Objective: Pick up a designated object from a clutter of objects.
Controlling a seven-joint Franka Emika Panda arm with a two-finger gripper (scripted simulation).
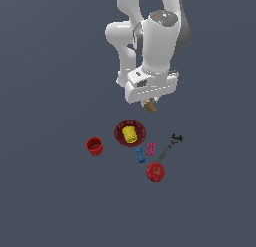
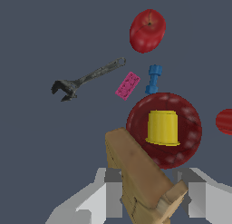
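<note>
We see the gripper (image 1: 151,102) closed on the brown block (image 2: 140,182), holding it clear above the worktop (image 1: 50,191), with the rest of the clutter lying below. Under it the dark red bowl (image 1: 139,136) carries the yellow cylinder (image 1: 130,134). The red cup (image 1: 94,146) sits apart, while the blue dumbbell-shaped piece, pink brick (image 1: 150,148), wrench (image 1: 170,147) and red apple (image 1: 156,171) lie close together.

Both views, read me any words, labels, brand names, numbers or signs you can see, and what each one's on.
None: no readable text in either view.
The wooden block held in the tool, the yellow cylinder, the dark red bowl and the wrench bear no visible markings.
</note>
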